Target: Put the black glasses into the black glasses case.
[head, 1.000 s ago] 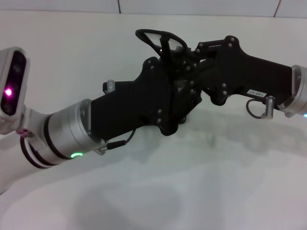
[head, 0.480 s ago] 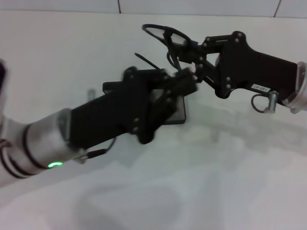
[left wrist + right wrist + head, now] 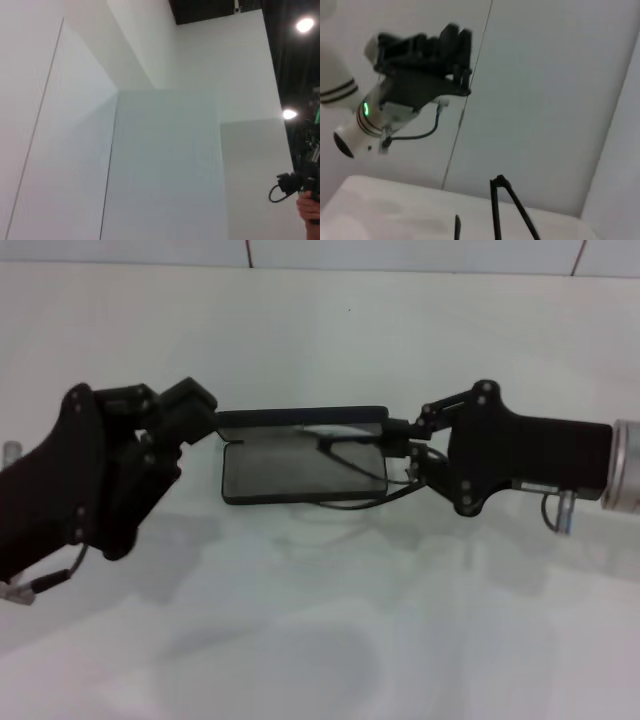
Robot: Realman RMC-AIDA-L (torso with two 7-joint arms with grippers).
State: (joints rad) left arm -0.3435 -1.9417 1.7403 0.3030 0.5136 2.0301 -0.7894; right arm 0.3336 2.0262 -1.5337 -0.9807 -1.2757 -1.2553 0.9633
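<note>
The black glasses case (image 3: 285, 475) lies open mid-table, its lid (image 3: 300, 418) standing along the far side. My right gripper (image 3: 402, 443) reaches in from the right and is shut on the black glasses (image 3: 352, 444). One thin temple arm points left over the case's right end, and a wire rim (image 3: 372, 502) hangs just past the case's near edge. The right wrist view shows the glasses' (image 3: 499, 210) two thin black arms sticking up. My left gripper (image 3: 190, 402) hangs left of the case, apart from it, and appears again as the left gripper (image 3: 452, 42) in the right wrist view.
White tabletop (image 3: 330, 620) spreads all around the case, with a white wall behind it. The left wrist view shows mostly white panels (image 3: 165, 165) and ceiling lights.
My left arm has pulled back to the left, uncovering the case. My right gripper has brought the glasses down from above to the case's right end.
</note>
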